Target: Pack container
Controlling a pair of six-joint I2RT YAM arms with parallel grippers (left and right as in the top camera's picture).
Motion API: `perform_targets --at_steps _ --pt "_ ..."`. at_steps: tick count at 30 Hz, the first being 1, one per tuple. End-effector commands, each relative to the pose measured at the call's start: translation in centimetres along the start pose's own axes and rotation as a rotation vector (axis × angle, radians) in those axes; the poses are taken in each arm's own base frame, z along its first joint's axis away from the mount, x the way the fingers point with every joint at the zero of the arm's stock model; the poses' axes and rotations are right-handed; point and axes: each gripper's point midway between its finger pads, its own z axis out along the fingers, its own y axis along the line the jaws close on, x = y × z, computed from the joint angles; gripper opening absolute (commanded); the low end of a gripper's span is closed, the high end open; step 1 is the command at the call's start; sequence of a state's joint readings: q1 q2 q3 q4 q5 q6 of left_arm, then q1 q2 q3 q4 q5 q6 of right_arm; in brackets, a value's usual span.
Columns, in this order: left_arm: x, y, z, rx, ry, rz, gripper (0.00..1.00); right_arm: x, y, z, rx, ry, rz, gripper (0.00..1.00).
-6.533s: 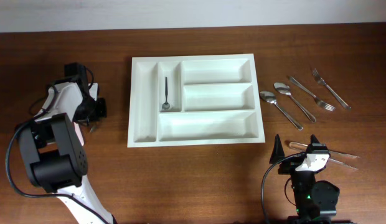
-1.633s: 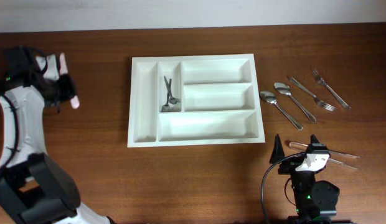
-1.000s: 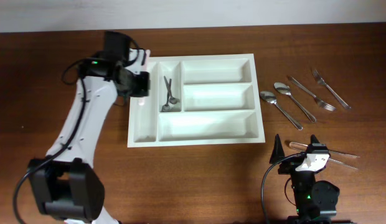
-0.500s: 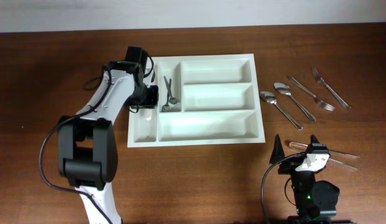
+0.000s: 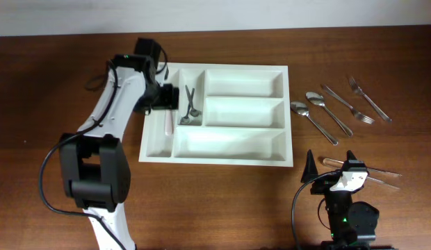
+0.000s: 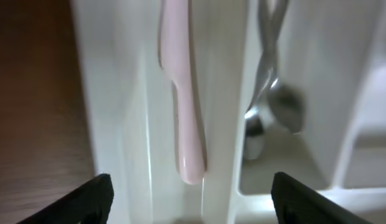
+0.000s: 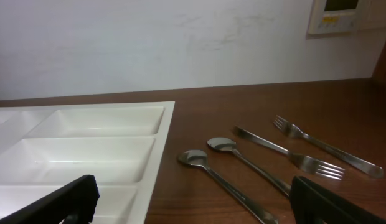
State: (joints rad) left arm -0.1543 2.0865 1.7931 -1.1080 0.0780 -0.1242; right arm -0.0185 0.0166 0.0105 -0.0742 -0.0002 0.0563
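Note:
The container (image 5: 157,149) is a white compartment tray in the middle of the table. A pale pink utensil (image 5: 169,122) lies in its leftmost narrow compartment, and two small metal spoons (image 5: 190,105) lie crossed in the narrow compartment beside it. My left gripper (image 5: 166,105) hovers over the pink utensil's near end, open and holding nothing. In the left wrist view the pink utensil (image 6: 180,93) rests just ahead of the gripper (image 6: 193,208), free of both fingers (image 6: 96,196), with the small spoons (image 6: 271,106) to its right. My right gripper (image 5: 331,167) sits open at the table's front.
Right of the tray lie two metal spoons (image 5: 313,121) and two forks (image 5: 370,99); the right wrist view shows the spoons (image 7: 211,171) and both forks (image 7: 317,165). Pale-handled cutlery (image 5: 379,173) lies under the right arm. The tray's rim (image 7: 159,155) faces the right gripper (image 7: 205,211).
My left gripper has opened and let the pink utensil go into the leftmost compartment. The tray has shifted and turned slightly. The right arm has not moved.

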Motion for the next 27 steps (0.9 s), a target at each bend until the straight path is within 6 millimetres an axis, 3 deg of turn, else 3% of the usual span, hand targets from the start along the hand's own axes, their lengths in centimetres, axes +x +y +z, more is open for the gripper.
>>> perform_targets --at_steps 1,5,8,11,16,21,27 --pt "-3.8 0.3 -8.5 0.02 -0.214 -0.008 0.85 0.2 0.0 0.0 0.0 0.005 0.008 0.99" --pt "-5.3 0.4 -15.8 0.029 -0.391 -0.011 0.94 0.2 0.0 0.0 0.0 0.005 0.008 0.99" --pt "-5.2 1.3 -21.5 -0.017 -0.53 -0.023 1.0 0.3 0.0 0.0 0.0 0.005 0.008 0.99" --pt "-3.6 3.8 -27.8 -0.153 -0.677 -0.071 0.99 0.3 0.0 0.0 0.0 0.005 0.008 0.99" --pt "0.7 7.0 -35.0 -0.34 -0.822 -0.157 0.99 0.2 0.0 0.0 0.0 0.005 0.008 0.99" --pt "3.8 7.7 -38.4 -0.381 -0.891 -0.187 0.99 0.2 0.0 0.0 0.0 0.005 0.008 0.99" --pt "5.6 7.8 -39.5 -0.379 -0.903 -0.189 0.99 0.2 0.0 0.0 0.0 0.005 0.008 0.99"
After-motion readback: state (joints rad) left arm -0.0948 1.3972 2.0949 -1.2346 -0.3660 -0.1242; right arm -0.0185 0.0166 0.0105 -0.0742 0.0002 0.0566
